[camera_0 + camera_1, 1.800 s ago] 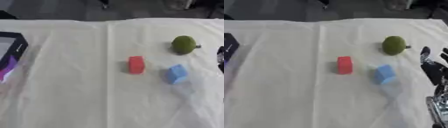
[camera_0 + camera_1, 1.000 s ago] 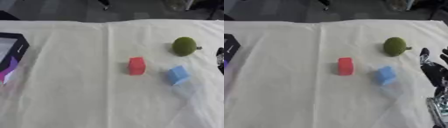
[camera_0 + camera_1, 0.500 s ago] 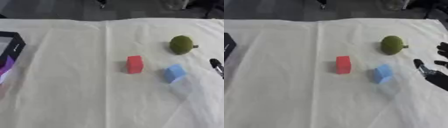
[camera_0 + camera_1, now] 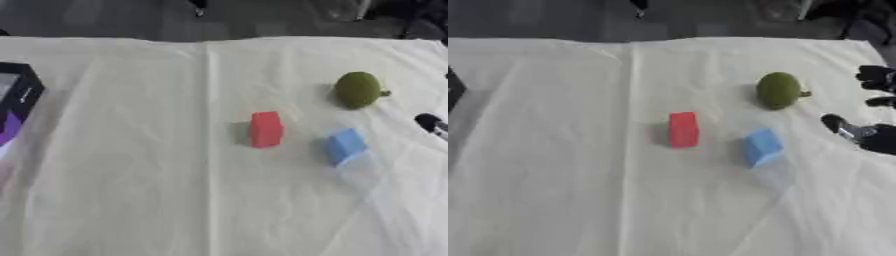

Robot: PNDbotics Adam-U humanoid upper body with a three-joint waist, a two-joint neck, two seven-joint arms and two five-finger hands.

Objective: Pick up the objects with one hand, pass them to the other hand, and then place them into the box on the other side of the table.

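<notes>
Cream cloth covers our work surface, and three things lie on it toward our right side. We see a red block near the middle, standing on end. Just to its right and a little nearer to us lies a blue block, tilted, apart from the red one. Farther back and to the right sits a green round fruit with a short stem pointing right.

Our right hand comes in at the right edge, best seen in the right eye view. Dark fingers show spread apart at the edge, and another dark tip with a silver part reaches in lower down, toward the blue block. The fingers look parted and hold nothing. They touch none of the three things: the green fruit lies to the left of the upper fingers with bare cloth between, and the blue block lies to the left of the lower fingertip, near but apart. The red block is farther off still.

At the far left edge we see the box, dark-rimmed with a purple side, well apart from all three things. Our left hand does not show.
</notes>
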